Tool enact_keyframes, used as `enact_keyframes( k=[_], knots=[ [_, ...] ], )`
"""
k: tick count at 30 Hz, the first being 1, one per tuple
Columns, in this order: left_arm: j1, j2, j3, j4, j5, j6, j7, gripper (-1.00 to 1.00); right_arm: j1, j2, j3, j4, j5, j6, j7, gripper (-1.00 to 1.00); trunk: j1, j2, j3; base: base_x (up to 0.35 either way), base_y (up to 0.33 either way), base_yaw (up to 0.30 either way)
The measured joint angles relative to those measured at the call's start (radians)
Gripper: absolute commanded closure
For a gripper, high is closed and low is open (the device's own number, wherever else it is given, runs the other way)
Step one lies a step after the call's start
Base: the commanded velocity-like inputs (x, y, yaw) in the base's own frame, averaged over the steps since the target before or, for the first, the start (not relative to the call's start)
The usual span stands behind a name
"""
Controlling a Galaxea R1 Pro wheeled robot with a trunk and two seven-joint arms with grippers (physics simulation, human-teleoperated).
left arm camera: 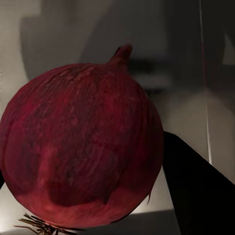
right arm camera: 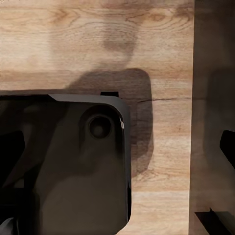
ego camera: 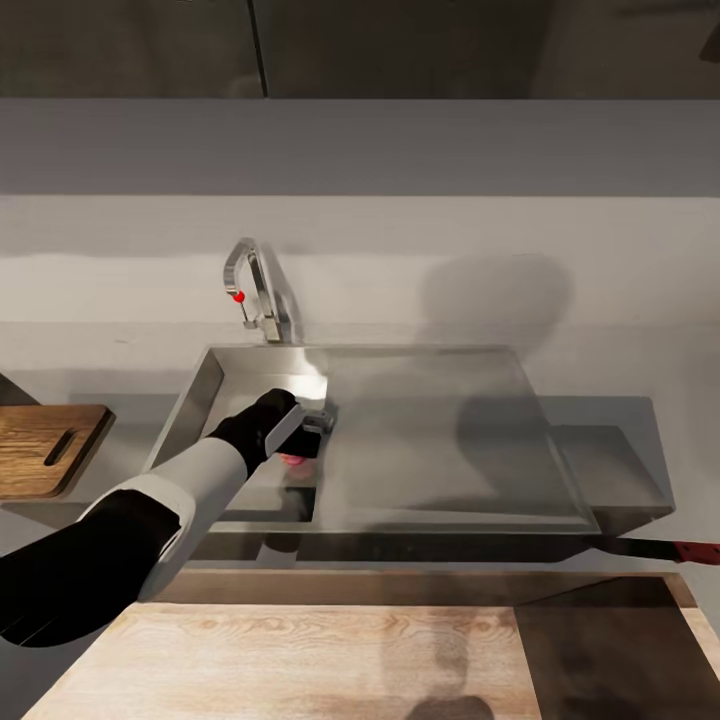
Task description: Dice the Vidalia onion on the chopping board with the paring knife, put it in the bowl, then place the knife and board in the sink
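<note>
Start at the left end of the countertop [ego camera: 600, 300], where the board [ego camera: 45, 450] lies with its slot handle toward the sink [ego camera: 420, 440]; that is where you are bound. Your left gripper [ego camera: 310, 432] is down in the basin near its right wall, over the onion [ego camera: 297, 460]. In the left wrist view the onion [left arm camera: 81, 147] looms right up close, tip up, root hairs at its base, one dark finger [left arm camera: 196, 191] beside it. Whether the fingers are pinching it or merely flanking it I cannot tell, so confirm the grip, then lift straight up to clear the basin rim before swinging left. A red-handled knife [ego camera: 660, 548] lies at the sink's front right corner. The right arm's claw is not something I can judge. No brand, label or writing is readable.
</note>
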Motion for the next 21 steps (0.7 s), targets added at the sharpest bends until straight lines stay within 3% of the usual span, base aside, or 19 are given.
enact_keyframes(
  k=[14, 21],
  knots=[
    [0.003, 0.004, -0.003, -0.009, 0.0, 0.0, 0.0, 1.0, 0.0, 0.0, -0.001, 0.0, 0.0, 0.0, -0.003, -1.0, 0.0, 0.001, 0.021, 0.0, 0.0, 0.0],
    [0.003, 0.037, -0.002, -0.089, -0.001, 0.003, 0.001, 1.0, 0.0, 0.0, -0.001, 0.0, 0.0, 0.0, -0.003, -1.0, 0.0, 0.001, 0.032, 0.0, 0.0, 0.0]
  ],
)
